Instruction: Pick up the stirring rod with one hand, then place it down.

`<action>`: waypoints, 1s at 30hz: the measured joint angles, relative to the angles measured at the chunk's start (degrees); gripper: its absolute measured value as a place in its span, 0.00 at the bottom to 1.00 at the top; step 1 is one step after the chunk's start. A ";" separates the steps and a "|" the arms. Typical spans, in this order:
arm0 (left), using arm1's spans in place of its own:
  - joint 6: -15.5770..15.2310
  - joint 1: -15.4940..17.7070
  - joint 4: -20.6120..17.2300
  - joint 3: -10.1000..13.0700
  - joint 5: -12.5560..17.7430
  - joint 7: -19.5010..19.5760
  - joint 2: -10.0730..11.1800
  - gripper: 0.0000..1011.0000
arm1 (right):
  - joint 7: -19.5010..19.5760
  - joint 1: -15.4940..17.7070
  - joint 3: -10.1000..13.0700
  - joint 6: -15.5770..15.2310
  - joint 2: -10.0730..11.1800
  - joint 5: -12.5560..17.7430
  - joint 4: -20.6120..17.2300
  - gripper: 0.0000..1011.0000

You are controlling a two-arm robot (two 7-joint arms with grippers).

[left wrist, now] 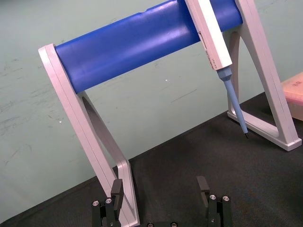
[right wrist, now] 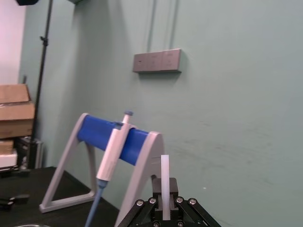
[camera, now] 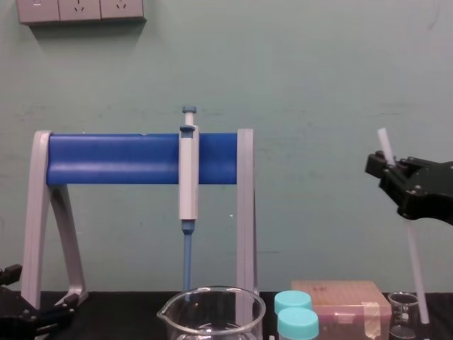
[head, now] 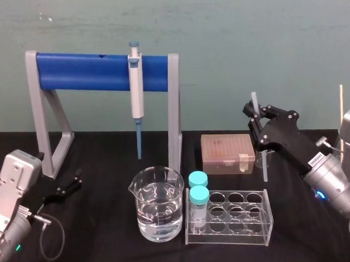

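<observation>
Right black two-fingered gripper (head: 256,118) clamped on the long translucent white stirring rod (camera: 412,262), near its top. Rod near-upright, lower end beside the small glass beaker (camera: 402,312). Pick-up judged in hand. Next: lower steadily, then release. Left black gripper (left wrist: 161,185) parked, fingers apart.
</observation>
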State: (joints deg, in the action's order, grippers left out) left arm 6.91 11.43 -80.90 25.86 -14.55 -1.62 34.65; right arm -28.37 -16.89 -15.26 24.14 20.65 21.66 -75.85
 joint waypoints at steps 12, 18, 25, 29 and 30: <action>0.00 0.00 0.00 0.00 0.00 0.00 0.00 0.99 | 1.08 1.27 3.18 2.67 -1.63 -0.45 1.60 0.07; 0.00 0.00 0.00 0.00 0.00 0.00 0.00 0.99 | 1.28 1.46 3.84 1.52 -2.07 -0.98 1.76 0.07; 0.00 0.00 0.00 0.00 0.00 0.00 0.00 0.99 | 1.23 1.45 3.77 1.52 -2.01 -0.94 1.76 0.07; 0.00 0.00 0.00 0.00 0.00 0.00 0.00 0.99 | 1.20 1.43 3.70 1.58 -1.96 -0.90 1.75 0.07; 0.00 0.00 0.00 0.00 0.00 0.00 0.00 0.99 | 1.20 1.43 3.70 1.58 -1.96 -0.90 1.75 0.07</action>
State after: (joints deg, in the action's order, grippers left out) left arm 6.91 11.43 -80.90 25.86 -14.54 -1.62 34.65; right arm -27.18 -15.46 -11.56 25.72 18.68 20.76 -74.10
